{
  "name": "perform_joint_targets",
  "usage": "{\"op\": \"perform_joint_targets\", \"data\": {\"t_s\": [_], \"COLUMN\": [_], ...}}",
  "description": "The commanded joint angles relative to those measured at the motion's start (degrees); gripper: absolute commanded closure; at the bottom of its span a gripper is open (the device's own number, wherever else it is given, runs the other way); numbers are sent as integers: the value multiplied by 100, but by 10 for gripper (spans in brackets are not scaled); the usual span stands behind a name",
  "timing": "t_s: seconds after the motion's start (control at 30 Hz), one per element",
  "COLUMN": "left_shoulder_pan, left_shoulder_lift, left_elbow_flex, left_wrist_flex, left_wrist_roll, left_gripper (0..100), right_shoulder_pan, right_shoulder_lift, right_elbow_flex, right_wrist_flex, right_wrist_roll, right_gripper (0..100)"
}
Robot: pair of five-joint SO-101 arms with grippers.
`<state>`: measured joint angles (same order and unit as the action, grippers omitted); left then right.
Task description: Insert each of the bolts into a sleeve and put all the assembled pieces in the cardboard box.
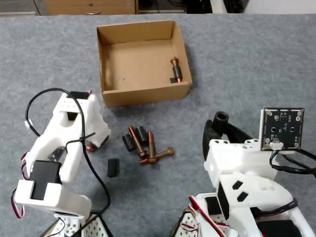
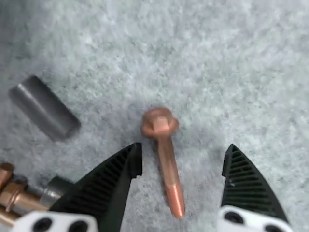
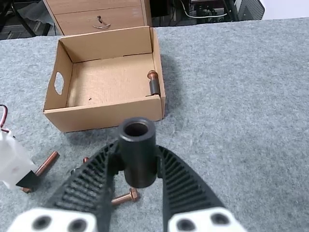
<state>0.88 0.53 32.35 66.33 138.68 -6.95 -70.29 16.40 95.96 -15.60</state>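
Observation:
My left gripper [image 2: 184,150] is open just above the carpet, and a copper bolt [image 2: 164,150] lies between its fingers without touching them. In the high view the left arm's white body covers that gripper, and just the bolt's head [image 1: 90,146] peeks out. My right gripper [image 3: 137,155] is shut on a black sleeve [image 3: 137,140], held upright with its bore facing up [image 1: 220,117]. The cardboard box [image 1: 145,94] holds one assembled bolt and sleeve [image 1: 176,70] against its right wall. Three bolts [image 1: 151,146] and three loose sleeves [image 1: 129,142] lie on the carpet below the box.
A loose sleeve [image 2: 46,114] and other bolts [image 2: 12,200] lie close to the left gripper. In the right wrist view the box [image 3: 104,116] is ahead, with a bolt [image 3: 124,196] on the carpet below the held sleeve. Wooden drawers [image 3: 96,17] stand beyond the table.

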Motion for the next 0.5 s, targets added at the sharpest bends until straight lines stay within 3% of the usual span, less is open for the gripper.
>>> {"op": "perform_joint_targets", "data": {"t_s": [0.0,0.4,0.47], "left_shoulder_pan": [123,440,404], "left_shoulder_lift": [-40,-40,-40], "left_elbow_flex": [176,299,299], "left_wrist_flex": [-325,-633,-624], "left_wrist_roll": [18,35,35], "left_gripper": [725,728,770], "right_shoulder_pan": [48,31,31], "right_shoulder_lift": [101,75,75], "right_elbow_flex": [-48,-57,-110], "right_wrist_flex": [-114,-114,-114], "right_wrist_roll": [-35,-35,-35], "right_gripper": [997,997,997]}}
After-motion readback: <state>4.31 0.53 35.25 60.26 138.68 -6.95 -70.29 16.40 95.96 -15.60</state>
